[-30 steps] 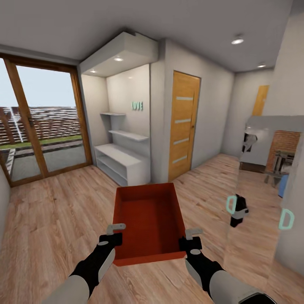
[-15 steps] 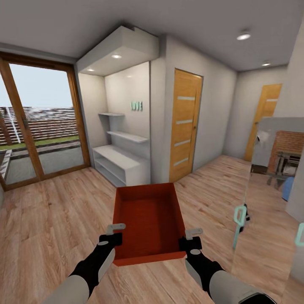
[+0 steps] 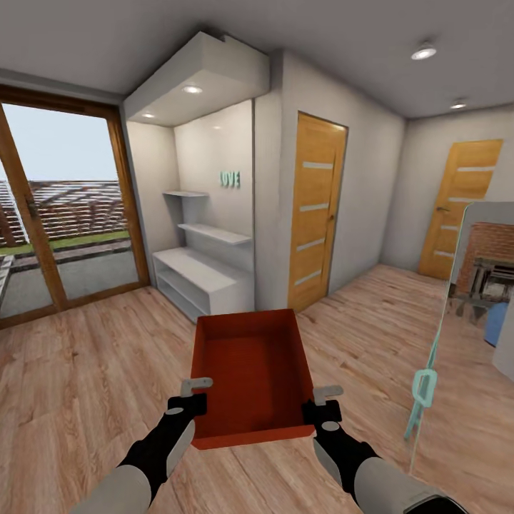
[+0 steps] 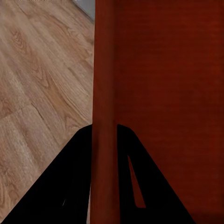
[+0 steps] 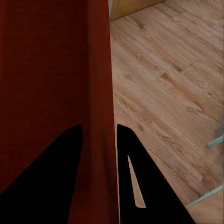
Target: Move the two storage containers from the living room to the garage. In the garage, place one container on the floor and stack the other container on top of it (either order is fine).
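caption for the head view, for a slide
Both grippers, left and right, carry an orange-red storage container over wood-plank flooring.

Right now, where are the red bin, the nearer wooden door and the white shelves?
bin (image 3: 250,371), head view, on its inner floor.
nearer door (image 3: 314,214), head view, on its middle panel.
shelves (image 3: 203,275), head view, on the low unit's top.

I'm steering through a home's living area, judging by the light wood-plank floor (image 3: 86,371), wood-framed glass doors (image 3: 64,214), white alcove shelves (image 3: 203,275), two orange-wood doors (image 3: 314,210), and what looks like a brick fireplace (image 3: 492,257).
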You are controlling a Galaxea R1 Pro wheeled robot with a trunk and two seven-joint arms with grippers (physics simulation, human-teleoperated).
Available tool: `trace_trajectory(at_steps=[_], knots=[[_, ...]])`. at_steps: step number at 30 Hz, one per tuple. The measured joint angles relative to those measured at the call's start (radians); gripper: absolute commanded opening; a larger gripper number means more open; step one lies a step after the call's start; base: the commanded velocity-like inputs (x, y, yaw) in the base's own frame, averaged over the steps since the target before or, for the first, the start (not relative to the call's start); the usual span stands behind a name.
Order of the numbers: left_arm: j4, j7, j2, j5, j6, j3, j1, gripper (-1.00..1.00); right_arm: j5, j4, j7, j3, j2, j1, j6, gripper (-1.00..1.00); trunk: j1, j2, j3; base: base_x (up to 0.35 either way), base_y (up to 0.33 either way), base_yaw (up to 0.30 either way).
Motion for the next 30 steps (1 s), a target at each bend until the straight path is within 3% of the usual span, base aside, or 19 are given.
trace_trajectory(at_steps=[7, 21, 30], knots=[[0.007, 0.000, 0.001, 0.007, -0.001, -0.002, 0.000, -1.00, 0.004, -0.001, 0.002, -0.001, 0.000, 0.000, 0.008, -1.00, 0.000, 0.000, 0.000, 0.326, 0.000, -0.033], [0.008, 0.004, -0.002, 0.007, -0.001, -0.002, 0.000, -1.00, 0.004, -0.001, 0.003, 0.000, -0.002, 0.000, 0.010, -1.00, 0.000, 0.000, 0.000, 0.326, 0.000, -0.251], [0.009, 0.003, -0.001, 0.008, -0.001, -0.002, 0.000, -1.00, 0.004, -0.001, 0.003, 0.000, -0.001, 0.000, 0.011, -1.00, 0.000, 0.000, 0.000, 0.326, 0.000, -0.023]])
